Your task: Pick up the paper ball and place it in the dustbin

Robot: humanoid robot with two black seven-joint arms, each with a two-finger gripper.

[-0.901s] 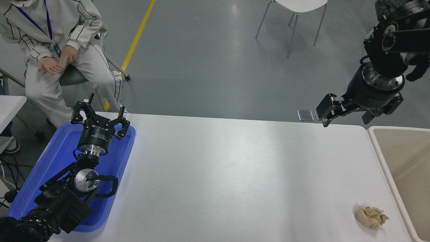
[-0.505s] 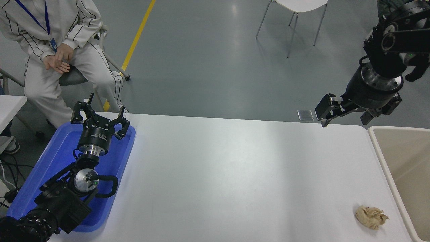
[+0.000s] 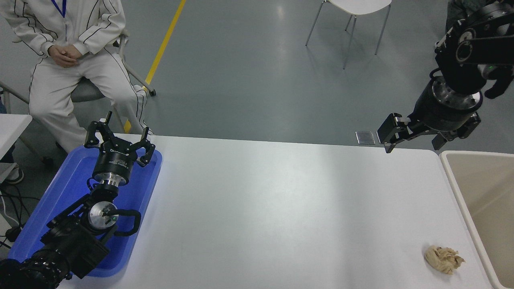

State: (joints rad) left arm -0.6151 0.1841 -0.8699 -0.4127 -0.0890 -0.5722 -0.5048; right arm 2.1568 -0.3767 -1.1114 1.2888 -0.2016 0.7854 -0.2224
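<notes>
The paper ball (image 3: 443,259), a crumpled tan wad, lies on the white table (image 3: 273,208) near its front right corner. The dustbin (image 3: 453,176), a beige-cream bin, stands at the table's right edge, just right of the ball. My right gripper (image 3: 413,142) hangs open and empty above the table's far right corner, well beyond the ball and up off the surface. My left gripper (image 3: 119,135) is parked open over the blue tray (image 3: 60,192) at the lower left.
A person in white clothes sits at the far left (image 3: 72,52) with hands in the lap. A white chair (image 3: 353,16) stands on the grey floor beyond the table. A second white table edge (image 3: 12,124) shows at the left.
The seated person has drawn the hands up and leaned back. My right gripper has barely shifted. The ball and left arm have not moved.
</notes>
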